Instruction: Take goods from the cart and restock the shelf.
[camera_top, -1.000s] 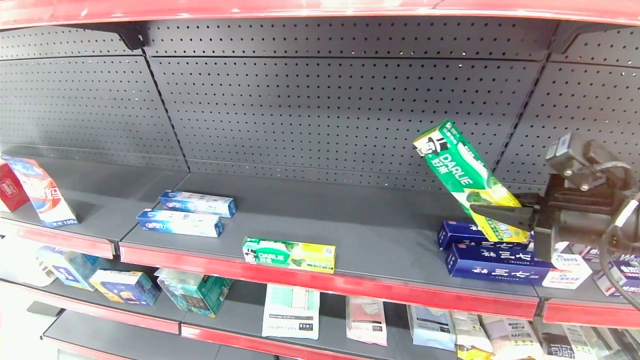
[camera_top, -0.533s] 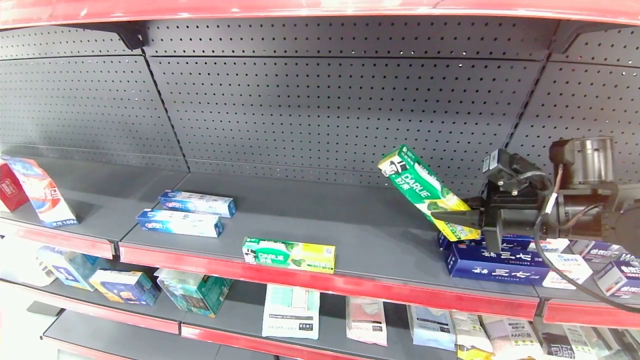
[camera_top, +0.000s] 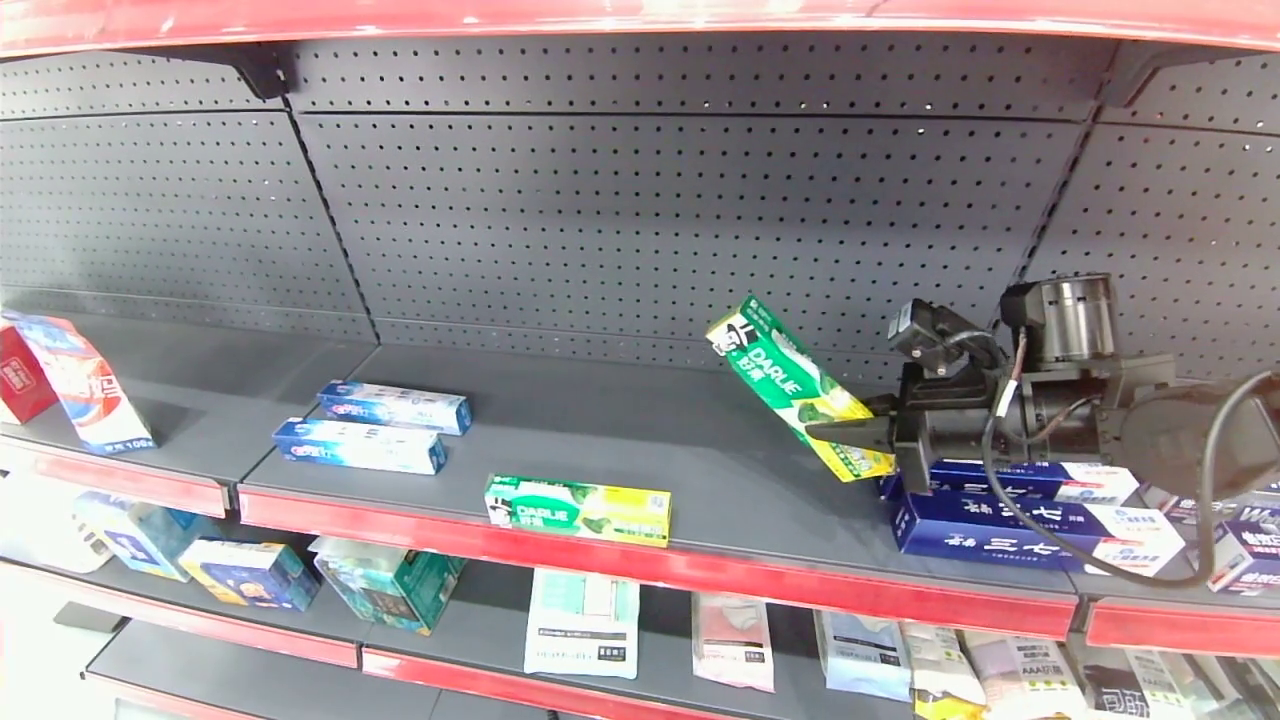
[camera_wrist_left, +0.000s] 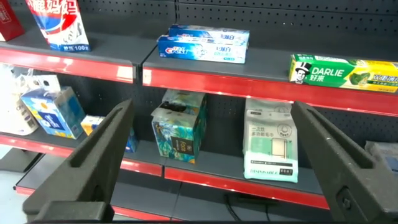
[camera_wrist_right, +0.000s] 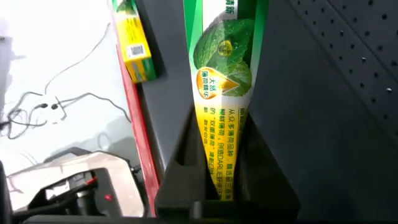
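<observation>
I grip the light, probably crushable toothpaste box (camera_top: 785, 375) at its yellow end, right gripper (camera_top: 852, 437) jaws clamped, left gripper (camera_wrist_left: 212, 107) jaws apart.

Shop: red-edged pegboard shelf (camera_top: 620, 420) stocked with toothpaste boxes (camera_top: 577, 510)

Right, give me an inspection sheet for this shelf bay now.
Surface: grey shelf with a red front edge.
Job's things: green box tilted in the right pincer; second green box lying flat at the front edge.
Clutter: two blue boxes left, navy boxes right, carton far left.
Pincers: right pincer shut on the green box; left pincer open, empty, facing the lower shelf.
Cables: black cable hangs in a loop across the navy boxes.
Surroundings: pegboard behind; packets on the lower shelf.
</observation>
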